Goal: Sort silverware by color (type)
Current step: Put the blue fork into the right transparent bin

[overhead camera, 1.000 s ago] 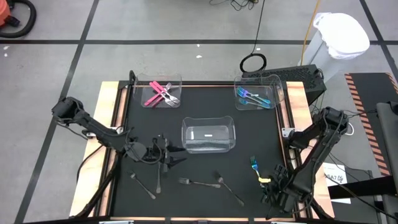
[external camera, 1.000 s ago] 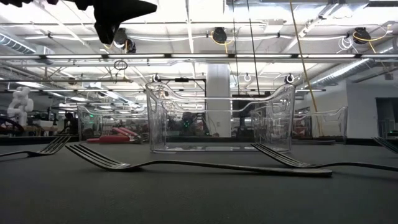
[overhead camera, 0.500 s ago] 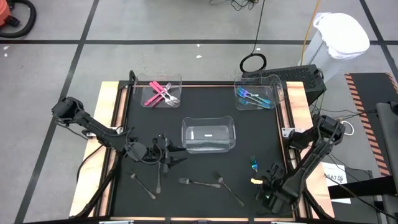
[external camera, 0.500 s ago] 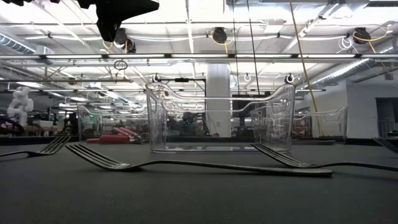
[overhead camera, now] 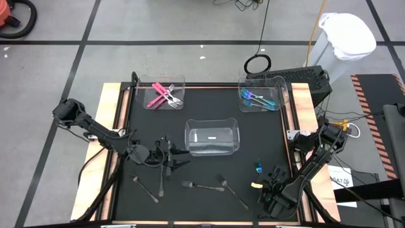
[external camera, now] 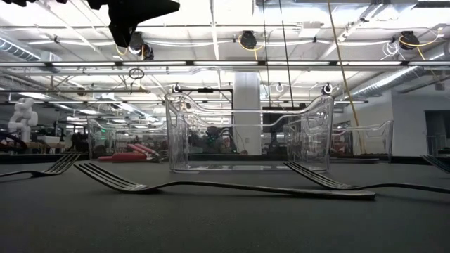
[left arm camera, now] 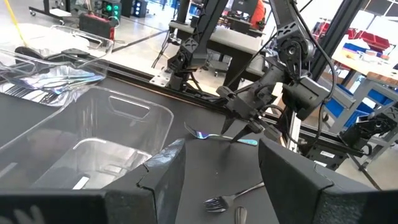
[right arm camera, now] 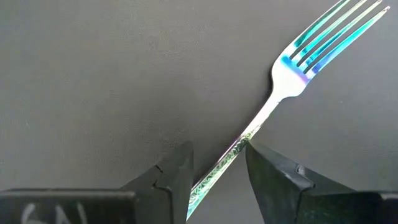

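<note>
An iridescent blue-teal fork (right arm camera: 287,67) lies on the black mat near the table's right near corner (overhead camera: 258,168). My right gripper (right arm camera: 217,169) is open above it, one finger on each side of its handle (right arm camera: 239,148). The left wrist view shows that gripper (left arm camera: 240,129) pointing down at the fork (left arm camera: 208,135). My left gripper (overhead camera: 180,158) is open and hovers left of the middle clear bin (overhead camera: 235,136). Grey forks lie flat along the near side. Pink pieces (overhead camera: 163,96) and blue ones (overhead camera: 256,99) sit in the two far bins. My right gripper comes at the fork from above, pointing down, its fingers (right arm camera: 264,171) astride the handle's middle (right arm camera: 235,154). The handle runs slantwise across the gap. I cannot tell whether a finger touches it. The fork lies flat on the mat.
Three clear bins stand on the mat: far left (overhead camera: 181,81), far right (overhead camera: 278,82), and centre. In the low view grey forks (external camera: 211,187) lie in front of the centre bin (external camera: 316,133). Wooden borders (overhead camera: 114,126) edge the mat. Bare mat lies between the bins.
My right gripper has moved toward the table's left, over the blue-teal fork's handle. My left arm has kept still.
</note>
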Tool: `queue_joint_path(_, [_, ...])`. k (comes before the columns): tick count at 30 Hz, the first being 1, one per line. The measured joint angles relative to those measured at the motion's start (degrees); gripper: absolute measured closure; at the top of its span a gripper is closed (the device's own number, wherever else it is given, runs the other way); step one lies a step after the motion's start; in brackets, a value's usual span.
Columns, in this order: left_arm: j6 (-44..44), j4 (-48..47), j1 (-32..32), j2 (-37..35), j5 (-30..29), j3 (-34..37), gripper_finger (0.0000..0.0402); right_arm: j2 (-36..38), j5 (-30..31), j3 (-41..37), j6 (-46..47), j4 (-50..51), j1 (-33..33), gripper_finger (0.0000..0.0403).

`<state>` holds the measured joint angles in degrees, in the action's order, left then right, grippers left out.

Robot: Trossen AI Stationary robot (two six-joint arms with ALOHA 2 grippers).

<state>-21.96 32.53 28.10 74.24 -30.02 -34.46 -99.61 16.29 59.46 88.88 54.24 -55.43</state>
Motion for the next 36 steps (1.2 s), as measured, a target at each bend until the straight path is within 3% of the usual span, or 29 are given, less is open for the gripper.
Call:
queue_joint_path(12, [-0.1, 0.0, 0.0, 0.0, 0.0, 0.0, 0.0199, 0.4, -1.3, -3.6, -1.4, -6.0, 0.0, 0.0266])
queue_joint_path(36, [-0.2, 0.0, 0.0, 0.0, 0.0, 0.0, 0.0199, 0.1, -2.9, -5.1, -1.6, -5.7, 0.0, 0.0385])
